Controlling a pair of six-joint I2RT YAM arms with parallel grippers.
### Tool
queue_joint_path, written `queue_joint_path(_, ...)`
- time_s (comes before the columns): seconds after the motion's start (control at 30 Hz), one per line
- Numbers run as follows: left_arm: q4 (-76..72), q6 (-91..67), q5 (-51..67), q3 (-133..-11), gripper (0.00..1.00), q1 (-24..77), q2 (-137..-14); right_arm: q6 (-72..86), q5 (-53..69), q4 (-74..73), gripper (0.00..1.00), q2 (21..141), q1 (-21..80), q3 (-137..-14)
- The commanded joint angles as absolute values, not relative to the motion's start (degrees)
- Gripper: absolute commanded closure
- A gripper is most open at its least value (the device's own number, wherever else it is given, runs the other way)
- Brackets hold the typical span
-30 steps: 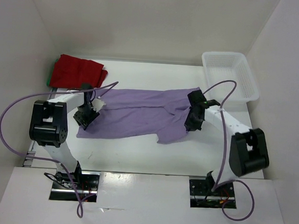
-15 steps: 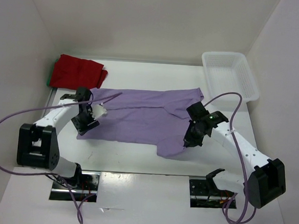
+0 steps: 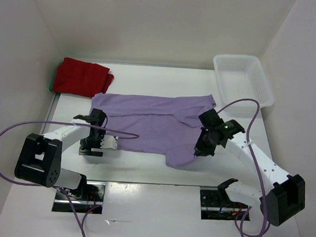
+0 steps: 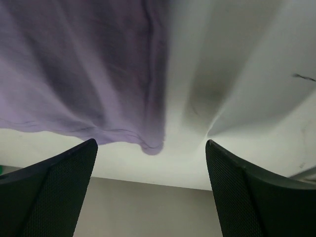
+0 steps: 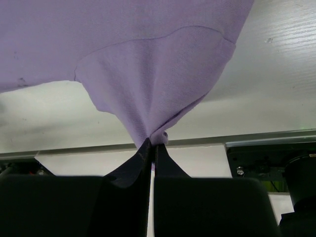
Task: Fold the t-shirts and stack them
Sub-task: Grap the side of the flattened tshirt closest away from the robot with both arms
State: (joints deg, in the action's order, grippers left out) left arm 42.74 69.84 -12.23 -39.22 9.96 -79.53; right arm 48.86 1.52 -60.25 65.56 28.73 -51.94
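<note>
Cloth covers the middle of the white surface [image 3: 144,163]: the lavender t-shirt [image 3: 147,120] lies spread out left to right, rumpled, with its near right part bunched and drawn toward the right arm. The right jaws are clamped shut on a pinch of that part. In the right wrist view, the fabric [image 5: 163,74] narrows to a peak that vanishes between the two closed fingers [image 5: 129,170].

The left jaws stand wide open with nothing in them, low over the surface at the shirt's near left edge. In the left wrist view, the dark fingers [image 4: 49,192] frame a loose corner of the lavender hem [image 4: 150,145].

The dark red t-shirt [image 3: 82,77] sits folded in the far left corner, with a sliver of the green t-shirt [image 3: 53,82] showing beneath its left side. A white basket [image 3: 242,81] stands at the far right.
</note>
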Motion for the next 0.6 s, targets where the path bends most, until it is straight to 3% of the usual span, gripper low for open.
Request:
queue_joint_path(0.0, 35.79, 73.65, -13.70, -37.71, 0.04, 10.46, -80.41, 50.19, 0.53, -61.87, 1.00, 62.93, 29.27, -51.42)
queue_joint_path(0.13, 32.43, 72.08, -14.85, -36.56, 0.09, 10.46, -81.83, 49.66, 0.53, -61.87, 1.00, 62.93, 29.27, -51.42)
queue_joint_path(0.2, 31.03, 70.23, -14.85, -36.56, 0.22, 10.46, -84.19, 49.66, 0.53, -61.87, 1.00, 63.46, 29.27, -51.42)
queue_joint_path(0.27, 30.33, 69.00, -14.33, -37.09, 0.43, 9.76, -86.83, 49.66, 0.53, -61.87, 1.00, 63.46, 29.27, -51.42)
queue_joint_path(0.3, 30.32, 67.52, -13.72, -38.40, 0.72, 9.76, -87.88, 49.66, 0.53, -61.87, 1.00, 63.46, 29.27, -51.42)
queue_joint_path(0.4, 31.81, 64.00, -11.96, -40.60, 0.96, 8.96, -91.57, 49.66, 0.53, -61.87, 1.00, 63.46, 29.27, -51.42)
queue_joint_path(0.43, 32.51, 63.38, -11.26, -41.30, 1.00, 8.96, -92.10, 49.66, 0.53, -61.87, 1.00, 63.46, 29.27, -51.42)
queue_joint_path(0.57, 38.66, 60.83, -6.95, -45.42, 1.00, 8.96, -89.39, 49.05, 0.53, -63.19, 1.00, 63.46, 29.27, -52.47)
